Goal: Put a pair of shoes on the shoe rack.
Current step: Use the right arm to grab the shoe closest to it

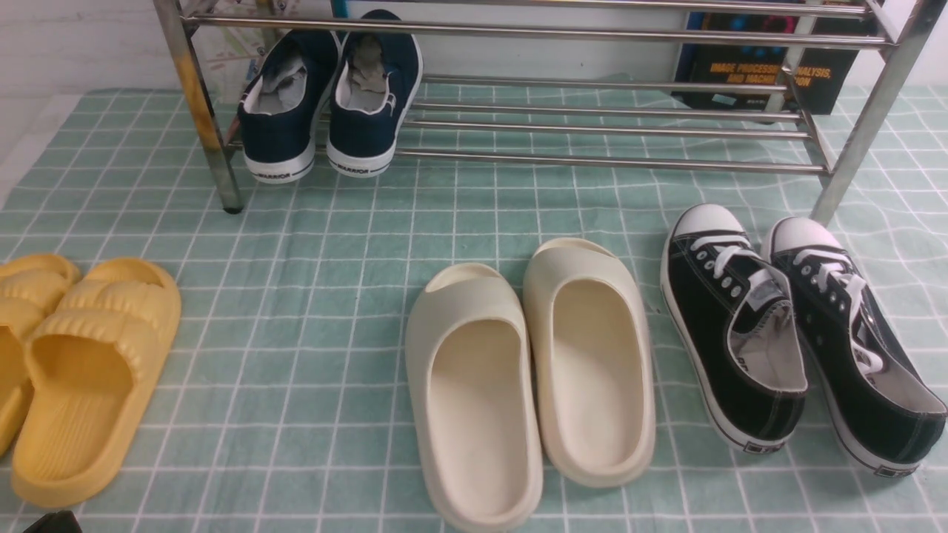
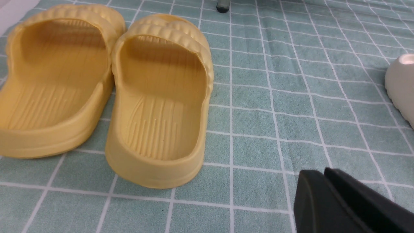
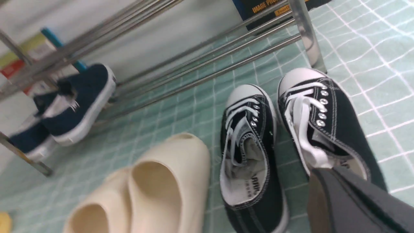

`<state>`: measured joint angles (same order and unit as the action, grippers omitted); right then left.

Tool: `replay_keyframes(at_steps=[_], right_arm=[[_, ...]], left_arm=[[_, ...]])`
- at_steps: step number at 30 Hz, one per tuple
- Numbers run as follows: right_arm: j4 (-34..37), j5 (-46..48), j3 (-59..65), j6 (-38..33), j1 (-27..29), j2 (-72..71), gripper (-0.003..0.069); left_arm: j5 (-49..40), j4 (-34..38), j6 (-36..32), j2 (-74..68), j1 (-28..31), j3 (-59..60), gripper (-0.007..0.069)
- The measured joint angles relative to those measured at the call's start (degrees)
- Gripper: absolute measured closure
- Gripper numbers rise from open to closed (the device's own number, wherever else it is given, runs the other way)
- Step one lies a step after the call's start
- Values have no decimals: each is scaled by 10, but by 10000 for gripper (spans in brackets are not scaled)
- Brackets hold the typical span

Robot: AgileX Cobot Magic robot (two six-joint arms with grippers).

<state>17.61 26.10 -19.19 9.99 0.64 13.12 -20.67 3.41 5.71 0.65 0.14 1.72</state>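
The pair of shoes, two black lace-up sneakers [image 1: 733, 333] [image 1: 852, 333] with white toe caps, lies side by side on the green checked cloth. Their toes point at the right front leg of the chrome shoe rack [image 1: 592, 126]. In the right wrist view my right gripper [image 3: 326, 171] is shut and empty. It hangs over the heel opening of the sneaker [image 3: 326, 116] that lies nearer the rack leg, with the other sneaker [image 3: 249, 155] beside it. My left gripper [image 2: 323, 173] is shut on nothing above bare cloth, to the right of the yellow slides [image 2: 158, 100].
Navy slip-on sneakers [image 1: 326, 104] stand on the rack's lower rails at its left end. Cream slides [image 1: 533, 370] lie mid-cloth, left of the black sneakers. Yellow slides [image 1: 81, 370] lie at the far left. A dark book [image 1: 763, 66] leans behind the rack's right end.
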Motion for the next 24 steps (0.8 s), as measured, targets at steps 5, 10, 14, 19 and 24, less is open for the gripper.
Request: replay_keyframes(at_steps=[5,10,14,19,24], right_arm=[[-96,132,-169,-74,0,187,663],[-138,239,-291,-100,0,340,663],[-117,302,-370,-126,-4,477,663],[-76,333,-407,-188,-71,586,659],[-97,321,-435,-184,-174,665,650]], left_arm=[[0,0,0,0,0,0,579],[0,0,0,0,0,0,578],[0,0,0,0,0,0,578],[0,0,0,0,0,0,575],[0,0,0,0,0,0,575]])
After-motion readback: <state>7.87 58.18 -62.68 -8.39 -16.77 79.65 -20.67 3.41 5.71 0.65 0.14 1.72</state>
